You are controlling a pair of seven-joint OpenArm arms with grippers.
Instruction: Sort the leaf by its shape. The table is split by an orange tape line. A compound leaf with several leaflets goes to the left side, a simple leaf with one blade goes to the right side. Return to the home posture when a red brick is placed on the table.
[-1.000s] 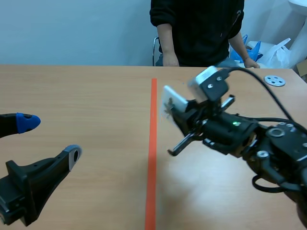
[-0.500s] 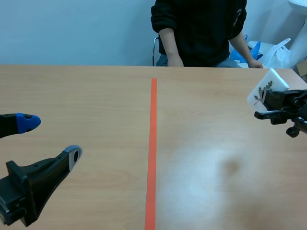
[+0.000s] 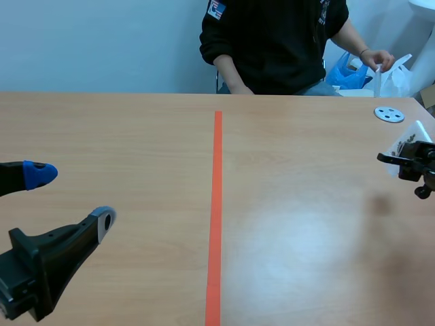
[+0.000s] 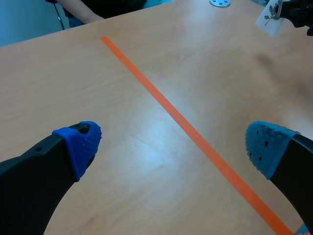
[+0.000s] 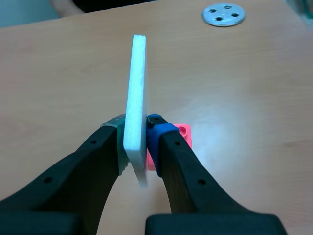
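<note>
From my station the light-brown wooden bench [image 3: 122,136] looks brightly and evenly lit from overhead. A broad pale glare pools on its surface just right of the orange tape line [image 3: 216,204] in the scene view, and a smaller sheen lies beside the same line in the left wrist view. I see one soft, dim shadow blot on the bench near the right tool [image 3: 401,158], which clamps a white foam card [image 5: 137,88]; in the right wrist view that card's thin edge catches the light strongly, with more sheen on the wood beside the tool.
</note>
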